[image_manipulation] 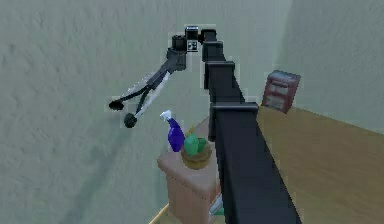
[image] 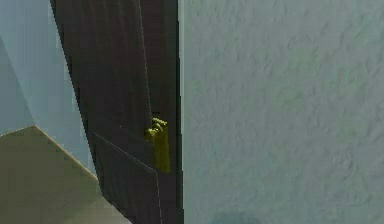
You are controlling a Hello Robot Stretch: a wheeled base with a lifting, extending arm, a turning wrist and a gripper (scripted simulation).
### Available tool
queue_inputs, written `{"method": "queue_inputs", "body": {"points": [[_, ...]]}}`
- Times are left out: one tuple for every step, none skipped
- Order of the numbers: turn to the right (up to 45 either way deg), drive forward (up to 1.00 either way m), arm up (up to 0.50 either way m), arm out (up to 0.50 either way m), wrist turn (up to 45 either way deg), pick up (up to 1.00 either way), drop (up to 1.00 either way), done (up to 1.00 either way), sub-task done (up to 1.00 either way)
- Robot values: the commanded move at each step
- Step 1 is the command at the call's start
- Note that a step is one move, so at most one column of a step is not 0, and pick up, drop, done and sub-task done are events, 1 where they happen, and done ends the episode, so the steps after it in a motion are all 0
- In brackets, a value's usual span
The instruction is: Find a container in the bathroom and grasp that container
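The arm (image_manipulation: pixel 235 130) lies nearest, a dark bar reaching out from the near edge toward the far wall (image_manipulation: pixel 60 70). At its far end the hand (image_manipulation: pixel 122 112) slants down and to the left. Only bare wall lies behind its fingers, so it holds nothing; the state of the fingers cannot be told. The slant points away from the low bench (image_manipulation: pixel 185 190) below.

On the bench stands a blue spray bottle (image_manipulation: pixel 174 132), judged the likeliest container for the task. It stands right of and below the hand. A green round object (image_manipulation: pixel 195 150) sits just beside the bottle and could obstruct a grasp from the right.

A red and grey box (image_manipulation: pixel 284 92) stands on the wooden floor (image_manipulation: pixel 320 150), well apart at the far right.

In the forward view, a dark door (image: pixel 120 90) with a brass handle (image: pixel 158 143) stands close ahead, blocking the way.
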Motion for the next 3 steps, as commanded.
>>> {"method": "queue_inputs", "body": {"points": [[0.0,0.00,0.00,0.00,45.0,0.00,0.00,0.00,0.00],[0.0,0.00,0.00,0.00,45.0,0.00,0.00,0.00,0.00],[0.0,0.00,0.00,0.00,21.0,0.00,0.00,0.00,0.00]]}}
